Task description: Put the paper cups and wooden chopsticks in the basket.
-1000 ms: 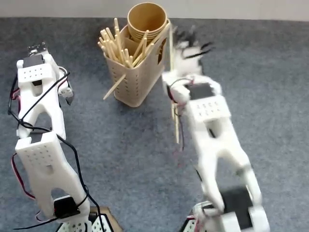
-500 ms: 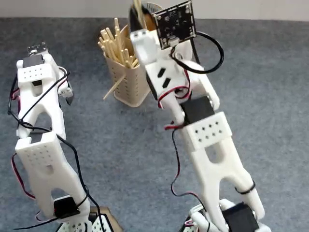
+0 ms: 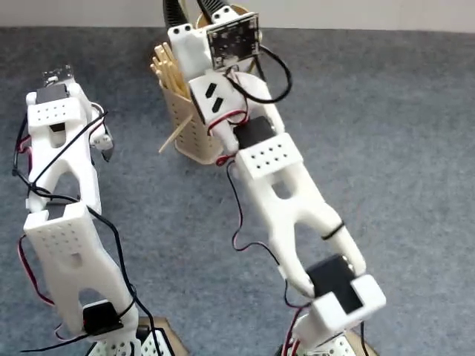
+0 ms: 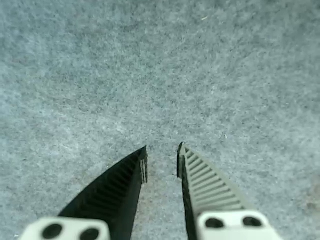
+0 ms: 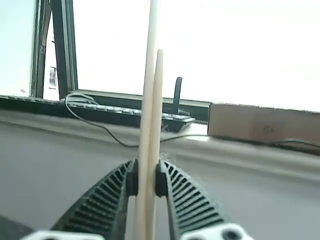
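basket (image 3: 189,144): the right arm (image 3: 282,178) lies across it; just its left wall and lower corner can be seen.
cups (image 3: 245,10): a thin piece of rim shows beside the arm's camera board (image 3: 234,41); their number cannot be told.
basket chopsticks (image 3: 168,68): some go behind the arm, so no count is possible.
held chopsticks (image 5: 149,115): the longer one leaves the upper edge; the lower ends pass out at the lower edge, between the fingers.
right hand (image 5: 146,178): its body is cut by the lower edge; in the high view its tips leave the top edge.
left hand (image 4: 161,159): its body is cut by the lower edge.
arm bases: those of the left arm (image 3: 63,230) and the right arm are cut by the bottom edge of the high view.
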`<state>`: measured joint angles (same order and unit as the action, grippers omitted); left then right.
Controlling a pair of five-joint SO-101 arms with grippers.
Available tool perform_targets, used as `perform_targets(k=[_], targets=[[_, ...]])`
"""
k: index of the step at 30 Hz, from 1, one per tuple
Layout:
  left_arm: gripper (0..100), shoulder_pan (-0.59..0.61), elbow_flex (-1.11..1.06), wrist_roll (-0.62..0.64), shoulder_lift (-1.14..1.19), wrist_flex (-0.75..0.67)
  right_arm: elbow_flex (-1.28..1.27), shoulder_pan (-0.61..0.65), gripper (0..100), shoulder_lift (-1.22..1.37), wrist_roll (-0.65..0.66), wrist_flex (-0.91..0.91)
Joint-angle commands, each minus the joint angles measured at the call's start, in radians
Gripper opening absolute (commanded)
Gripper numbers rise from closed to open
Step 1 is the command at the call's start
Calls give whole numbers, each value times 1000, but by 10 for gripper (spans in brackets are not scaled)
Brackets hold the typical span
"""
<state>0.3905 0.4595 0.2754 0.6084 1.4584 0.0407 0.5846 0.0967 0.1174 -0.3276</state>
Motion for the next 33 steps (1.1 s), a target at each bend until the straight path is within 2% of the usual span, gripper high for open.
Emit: perform_targets(k=[1,14,17,19,28,30,33], targets=[[120,-16,4,2,-13,-8,39,7,5,22,8,-12],[120,-15,4,2,-13,-8,-369,50,15,-240,9,-10],[120,-15,4,2,-13,-9,-404,41,91,-282,9,-10],[120,-15,4,2,-13,-8,-407,36,138,-295,9,-10],[120,-15,4,2,-13,-9,-367,33,146,-312,12,-8],[120,-15,7,2,-13,-11,-332,31,146,-312,87,24],[121,-15,13,2,-22,-11,-245,28,143,-332,189,174]])
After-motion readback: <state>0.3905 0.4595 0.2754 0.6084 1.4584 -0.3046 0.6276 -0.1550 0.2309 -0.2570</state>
